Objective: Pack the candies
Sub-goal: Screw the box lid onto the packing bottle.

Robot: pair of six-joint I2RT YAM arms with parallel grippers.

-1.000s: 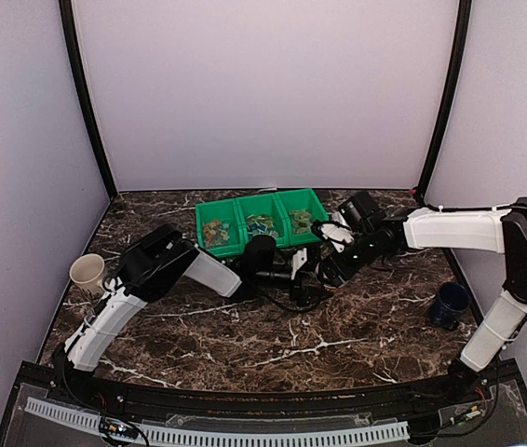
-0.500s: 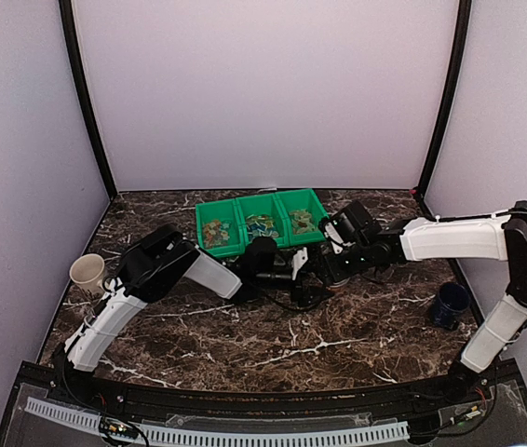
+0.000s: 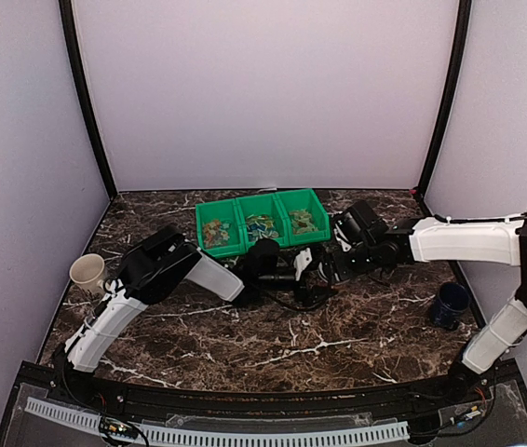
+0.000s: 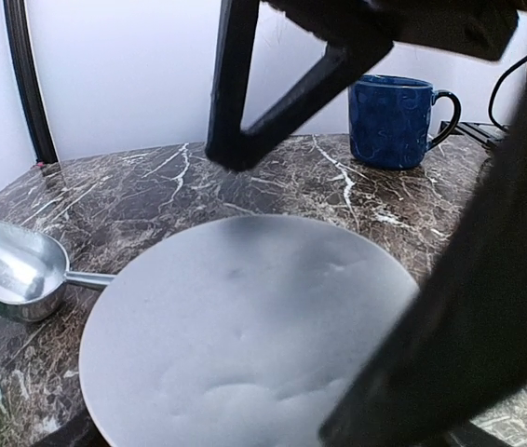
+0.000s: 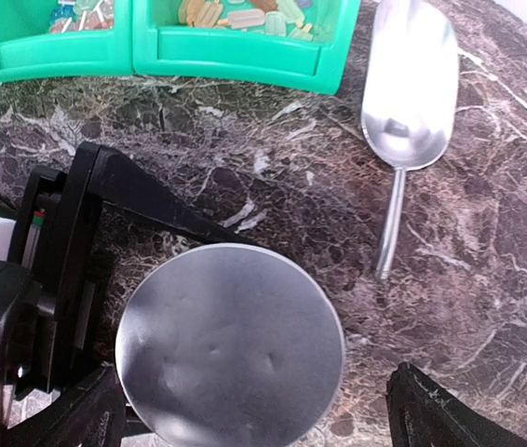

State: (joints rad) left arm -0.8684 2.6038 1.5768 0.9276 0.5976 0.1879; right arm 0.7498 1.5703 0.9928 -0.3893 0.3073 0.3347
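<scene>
**A:** Where are the candies?

**B:** The candies (image 3: 260, 223) lie in the three compartments of the green bin (image 5: 236, 56) at the back of the counter (image 5: 487, 307). I see none anywhere else.

**A:** What is around it?

**B:** A metal scoop (image 5: 411, 79) lies just beside the bin's right end and looks empty, with its handle pointing to the near side. In front of the bin is a round silver tin (image 5: 231, 349). Only its flat, slightly dented top shows, so I cannot tell what is inside.

**A:** Who has hold of it?

**B:** The left end effector (image 4: 282, 289) has its fingers spread wide around the tin and seems to grip it by the rim. The right end effector (image 5: 259, 417) hangs over it with fingers far apart, touching nothing that I can see.

**A:** What has just changed?

**B:** A second ago the right arm's elbow stood further in; it has swung out towards the right edge. The left arm has hardly moved. I judge that the right one has opened wider above the tin. The top seems to be on, so packing has not visibly begun.

**A:** And the surroundings?

**B:** The counter is dark brown marble with white veins. A blue mug (image 4: 389, 121) stands near the right arm and a beige cup (image 3: 87, 272) at the left edge. There are pale walls (image 3: 263, 93) and black corner posts (image 3: 82, 93).
</scene>
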